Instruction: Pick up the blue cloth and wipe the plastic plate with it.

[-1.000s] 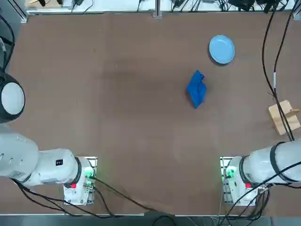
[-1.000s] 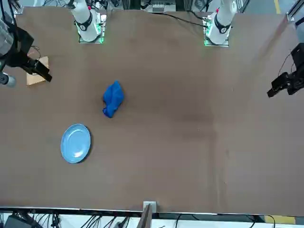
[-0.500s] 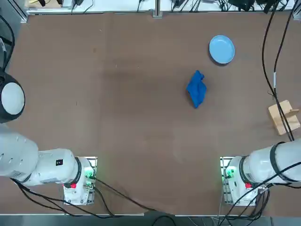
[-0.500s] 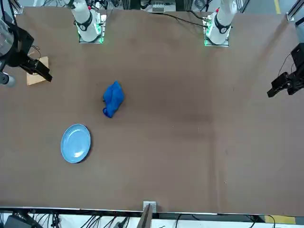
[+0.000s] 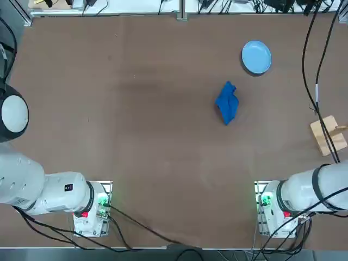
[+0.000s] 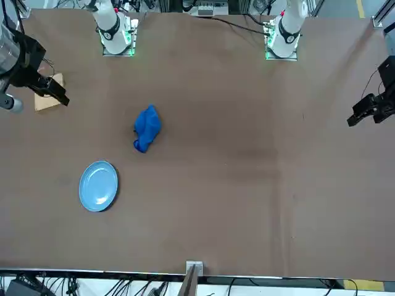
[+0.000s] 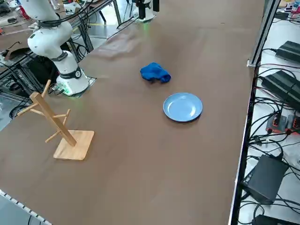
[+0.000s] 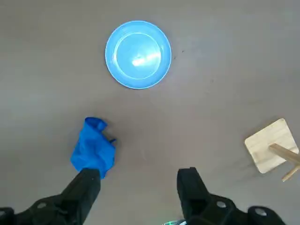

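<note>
The blue cloth (image 5: 227, 102) lies crumpled on the brown table near its middle, also seen in the front view (image 6: 147, 127) and the right side view (image 7: 155, 72). The light sky-blue plastic plate (image 5: 256, 56) sits bare a short way beyond it, toward the far right (image 6: 99, 185) (image 7: 183, 107). My right gripper (image 8: 138, 180) hangs high above the table's right side, open with nothing between its fingers. In the wrist view the cloth (image 8: 93, 149) lies just past one fingertip (image 8: 89, 177) and the plate (image 8: 138, 54) farther off.
A wooden peg stand (image 5: 328, 135) on a square base stands at the table's right edge, near the right arm's base (image 7: 61, 126) (image 8: 269, 151). Black cables (image 5: 318, 81) hang over the right side. The table (image 5: 136, 109) is bare brown board elsewhere.
</note>
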Tool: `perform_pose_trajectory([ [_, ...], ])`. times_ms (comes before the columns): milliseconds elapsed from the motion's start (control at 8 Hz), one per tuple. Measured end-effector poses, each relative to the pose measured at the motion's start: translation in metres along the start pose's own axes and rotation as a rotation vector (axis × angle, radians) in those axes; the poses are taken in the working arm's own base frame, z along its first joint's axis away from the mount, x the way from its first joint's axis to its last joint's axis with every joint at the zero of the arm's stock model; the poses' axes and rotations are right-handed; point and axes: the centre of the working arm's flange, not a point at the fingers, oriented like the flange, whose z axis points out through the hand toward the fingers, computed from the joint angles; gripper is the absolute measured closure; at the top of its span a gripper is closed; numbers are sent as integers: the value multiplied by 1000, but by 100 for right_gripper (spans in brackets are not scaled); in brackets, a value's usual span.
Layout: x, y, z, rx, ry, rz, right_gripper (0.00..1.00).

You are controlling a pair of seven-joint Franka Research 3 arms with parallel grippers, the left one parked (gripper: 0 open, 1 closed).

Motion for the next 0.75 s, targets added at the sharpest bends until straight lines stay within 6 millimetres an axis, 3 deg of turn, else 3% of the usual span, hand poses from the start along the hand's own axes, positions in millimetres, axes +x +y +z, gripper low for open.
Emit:
perform_pose_trajectory([
  [375,-6,-7,2,-8,-23,-16,0],
  [750,-10,-43,19,-13,-28,37,0],
])
